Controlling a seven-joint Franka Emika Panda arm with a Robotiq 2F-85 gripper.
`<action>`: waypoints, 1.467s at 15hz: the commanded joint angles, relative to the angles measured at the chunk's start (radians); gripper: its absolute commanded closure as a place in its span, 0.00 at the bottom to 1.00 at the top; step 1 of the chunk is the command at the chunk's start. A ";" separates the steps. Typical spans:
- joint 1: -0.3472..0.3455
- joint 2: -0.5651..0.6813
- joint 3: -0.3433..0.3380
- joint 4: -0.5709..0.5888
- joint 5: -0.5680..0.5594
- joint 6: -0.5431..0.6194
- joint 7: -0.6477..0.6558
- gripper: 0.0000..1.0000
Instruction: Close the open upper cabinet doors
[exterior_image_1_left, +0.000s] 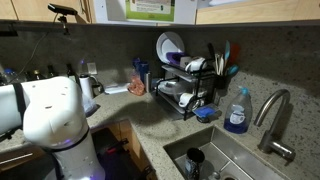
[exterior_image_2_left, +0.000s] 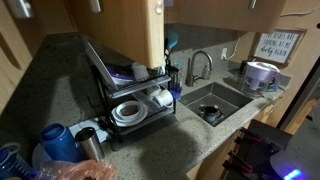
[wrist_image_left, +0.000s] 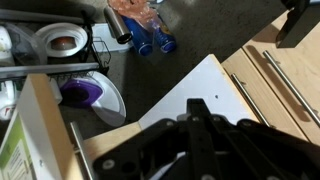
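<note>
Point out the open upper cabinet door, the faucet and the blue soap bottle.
open upper cabinet door (exterior_image_2_left: 115, 30): in an exterior view, on its wooden face.
faucet (exterior_image_1_left: 268, 103): in an exterior view, on its curved spout.
blue soap bottle (exterior_image_1_left: 237, 113): in an exterior view, on its body.

Honey-brown wood on the upper cabinet door (exterior_image_2_left: 125, 30), top centre. Speckled grey-brown across the countertop (exterior_image_1_left: 150, 128). Black for the dish rack (exterior_image_1_left: 185, 95); blue on the soap bottle (exterior_image_1_left: 237, 112), at right.

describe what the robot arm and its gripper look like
The arm has a smooth, rounded white casing with a bluish-purple light glowing low on it. The gripper is black, built of angular linked bars that narrow toward the tip. A black cable or strap can be made out on the arm.
</note>
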 joint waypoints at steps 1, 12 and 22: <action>-0.011 0.008 0.036 -0.012 -0.036 0.133 -0.019 1.00; 0.028 0.014 0.051 -0.060 -0.264 0.349 0.030 1.00; 0.064 0.012 0.015 -0.088 -0.498 0.424 0.118 1.00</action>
